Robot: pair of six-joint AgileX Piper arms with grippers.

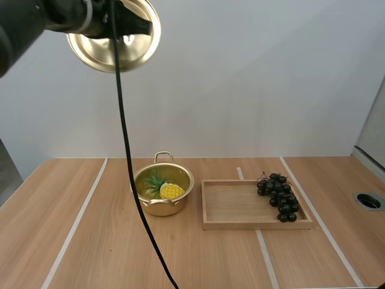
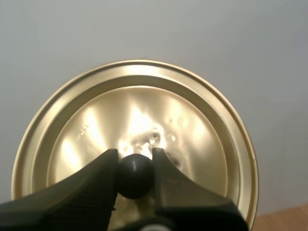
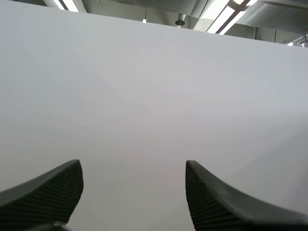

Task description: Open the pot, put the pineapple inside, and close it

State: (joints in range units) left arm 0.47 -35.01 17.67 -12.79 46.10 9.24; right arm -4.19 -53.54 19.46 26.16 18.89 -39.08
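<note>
The lid (image 2: 139, 110) hangs pinched by its black knob (image 2: 135, 177) between the fingers of our left gripper (image 2: 135, 161), raised high above the table (image 1: 90, 241), while the fingers of our right gripper (image 3: 132, 168) stand wide apart on nothing. Below, the pot (image 1: 162, 208) stands open with the pineapple (image 1: 170, 191) lying inside, just beside a wooden tray (image 1: 252, 224) with grapes (image 1: 280, 195) at its right end.

Qty: 1 pot (image 1: 162, 208), 1 lid (image 1: 99, 51), 1 pineapple (image 1: 170, 191), 1 grape bunch (image 1: 280, 195), 1 wooden tray (image 1: 231, 205).
</note>
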